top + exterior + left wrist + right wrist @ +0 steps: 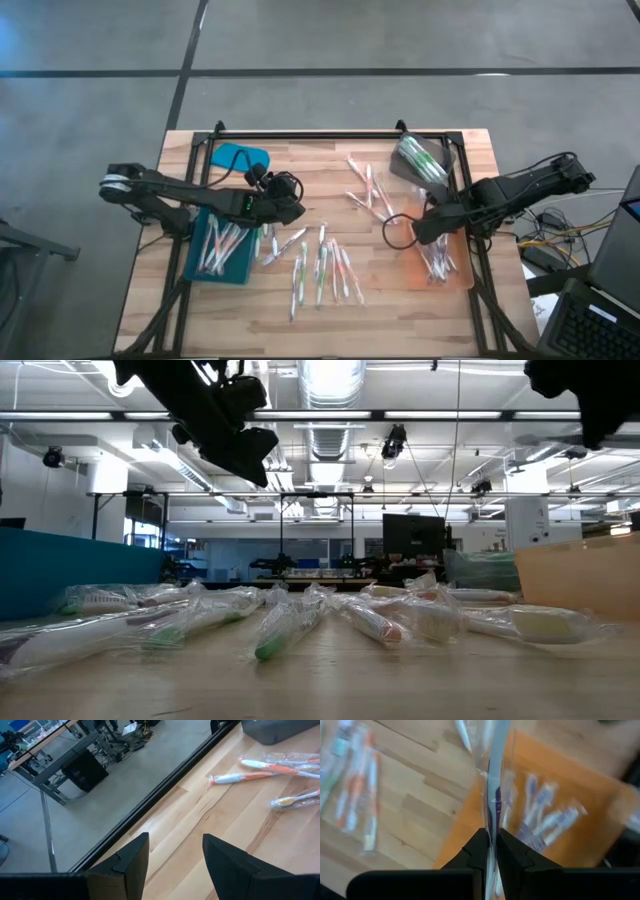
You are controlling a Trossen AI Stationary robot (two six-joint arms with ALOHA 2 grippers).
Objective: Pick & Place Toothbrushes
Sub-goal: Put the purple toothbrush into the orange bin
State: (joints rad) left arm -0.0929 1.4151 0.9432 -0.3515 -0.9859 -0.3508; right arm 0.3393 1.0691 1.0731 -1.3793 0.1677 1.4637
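Right wrist view is showing the right gripper [490, 851] with its two dark fingers pressed together on a wrapped toothbrush [493, 795], a thin purple-blue stick in clear film that is rising from between the fingertips. Beyond it, the orange tray [580, 845] is lying under the gripper, holding several more wrapped brushes with bluish parts, blurred. Beside the tray, on the bare wooden table [420, 805], more wrapped brushes with orange-red parts are lying.

From above, the right gripper [422, 234] is hanging over the far part of the orange tray [466, 281] at the table's right side, and a grey bin [422, 160] with green brushes is sitting behind it.

The left gripper [172, 862] is holding nothing, its fingers standing spread with bare wood and the table's black edge rail showing between them. In the high view the left gripper [290, 211] is hovering just beside the teal tray [200, 262], which is holding a bunch of pale brushes. A teal lid-like piece [241, 157] is lying behind that tray.

Between the two trays, loose toothbrushes [325, 265] are lying scattered across the middle of the table [330, 320], pale with green, pink and orange parts. In the low view they are resting flat in crinkled clear wrappers, one green-tipped brush [285, 630] nearest the camera.
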